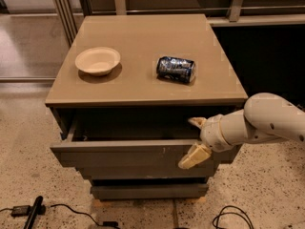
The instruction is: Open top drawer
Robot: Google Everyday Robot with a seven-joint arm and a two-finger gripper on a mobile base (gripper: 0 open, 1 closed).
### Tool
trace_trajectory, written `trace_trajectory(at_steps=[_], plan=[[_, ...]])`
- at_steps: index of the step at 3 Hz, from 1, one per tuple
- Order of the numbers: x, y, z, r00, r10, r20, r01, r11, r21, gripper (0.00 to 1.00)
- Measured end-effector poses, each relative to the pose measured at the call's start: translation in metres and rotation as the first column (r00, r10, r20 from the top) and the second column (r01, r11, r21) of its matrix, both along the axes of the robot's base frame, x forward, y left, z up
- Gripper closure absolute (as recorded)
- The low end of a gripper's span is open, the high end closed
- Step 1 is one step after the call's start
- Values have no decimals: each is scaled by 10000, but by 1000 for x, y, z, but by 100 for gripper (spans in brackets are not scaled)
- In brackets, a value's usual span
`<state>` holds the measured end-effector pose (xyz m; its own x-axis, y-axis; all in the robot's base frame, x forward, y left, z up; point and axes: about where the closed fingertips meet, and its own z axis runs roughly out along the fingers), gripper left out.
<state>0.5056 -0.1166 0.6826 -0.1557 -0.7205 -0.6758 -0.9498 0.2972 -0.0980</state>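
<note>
The top drawer (119, 154) of the grey-brown cabinet is pulled partly out, its flat front standing forward of the two narrower fronts below and its dark interior (133, 128) showing. My gripper (194, 140) is at the drawer's right end. Its fingers are spread apart: one pale fingertip (196, 122) is above the drawer's top edge, the other (193, 157) lies in front of the drawer face. It holds nothing.
On the cabinet top (143, 37) sit a pale bowl (97, 61) at the left and a dark can (176, 69) lying on its side at the right. Cables and a black tool (33, 213) lie on the speckled floor in front.
</note>
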Motion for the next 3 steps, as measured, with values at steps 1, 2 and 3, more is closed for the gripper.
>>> trace_trajectory(at_steps=[1,2,3], plan=[[0,0,0,10000,0,0,0,10000,0,40],[0,0,0,10000,1,-1,-1,10000,0,64],[-24,-8,-2,9998,-16,-195,18,10000,89,87]])
